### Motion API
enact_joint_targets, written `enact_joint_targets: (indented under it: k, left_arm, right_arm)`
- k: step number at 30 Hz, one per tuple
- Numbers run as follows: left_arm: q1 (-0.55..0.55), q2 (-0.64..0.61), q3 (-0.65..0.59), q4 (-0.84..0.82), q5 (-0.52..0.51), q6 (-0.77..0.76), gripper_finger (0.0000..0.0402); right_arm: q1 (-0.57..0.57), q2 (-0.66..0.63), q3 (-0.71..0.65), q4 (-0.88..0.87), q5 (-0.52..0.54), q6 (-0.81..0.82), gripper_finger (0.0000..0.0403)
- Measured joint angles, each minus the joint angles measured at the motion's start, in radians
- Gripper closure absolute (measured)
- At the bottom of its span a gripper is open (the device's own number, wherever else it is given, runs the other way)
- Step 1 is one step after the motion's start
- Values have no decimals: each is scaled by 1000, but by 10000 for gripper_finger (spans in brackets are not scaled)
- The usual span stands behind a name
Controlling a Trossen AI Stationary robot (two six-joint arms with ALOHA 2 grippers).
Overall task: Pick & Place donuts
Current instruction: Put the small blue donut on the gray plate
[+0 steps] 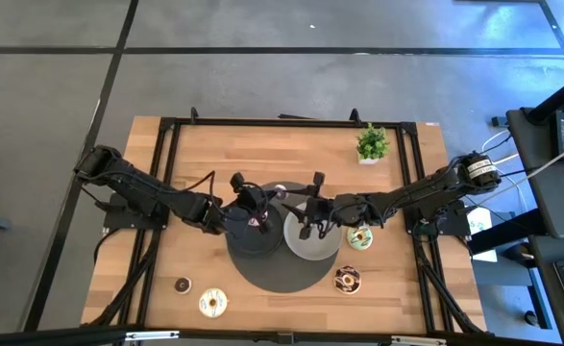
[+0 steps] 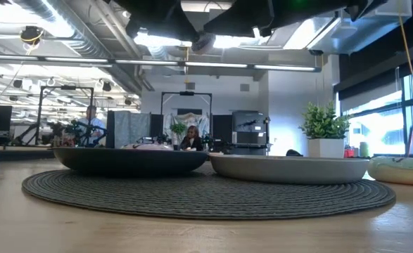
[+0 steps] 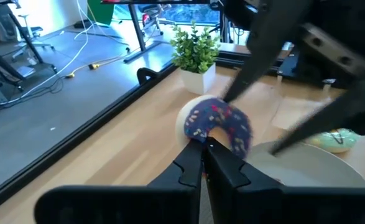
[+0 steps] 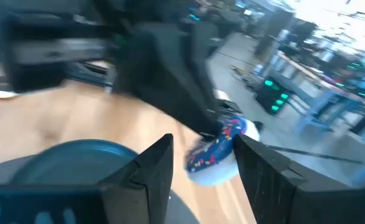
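A purple donut with coloured sprinkles and a cream underside (image 3: 219, 126) hangs in the air over the two plates, and my left gripper (image 3: 204, 149) is shut on it. My right gripper (image 4: 202, 163) is open and comes from the table's right; its fingers (image 4: 156, 167) stand on either side of the same donut (image 4: 216, 155). In the high view the two grippers (image 1: 274, 199) (image 1: 306, 208) meet above the dark plate (image 1: 248, 240) and the grey plate (image 1: 316, 244). My left gripper pinches the purple donut's ring at the edge nearest it (image 3: 202, 138) between its two fingertips. The fingers come nearly level from the table's left. The donut stands on edge beyond them, lifted clear of the plates. Whether my right gripper touches the donut I cannot tell.
Both plates rest on a round dark mat (image 1: 283, 273). A green-white donut (image 1: 359, 236) and a chocolate one (image 1: 348, 280) lie to its right, a cream one (image 1: 212, 303) and a tiny brown one (image 1: 182, 284) at the near left. A potted plant (image 1: 372, 144) stands far right.
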Motion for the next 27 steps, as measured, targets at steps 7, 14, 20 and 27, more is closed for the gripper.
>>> enact_joint_targets:
  k: [7, 14, 20, 27]
  left_arm:
    - [-2, 0, 0, 18, 10, 11, 394]
    - [-2, 0, 0, 18, 10, 25, 396]
    - [-2, 0, 0, 18, 19, 26, 394]
    - [-1, 0, 0, 19, 29, 38, 390]
  right_arm:
    - [-1, 0, 0, -1, 27, 2, 229]
    - [-5, 0, 0, -1, 29, 51, 272]
    - [-6, 0, 0, -2, 54, 44, 336]
    - [-5, 0, 0, -9, 75, 25, 391]
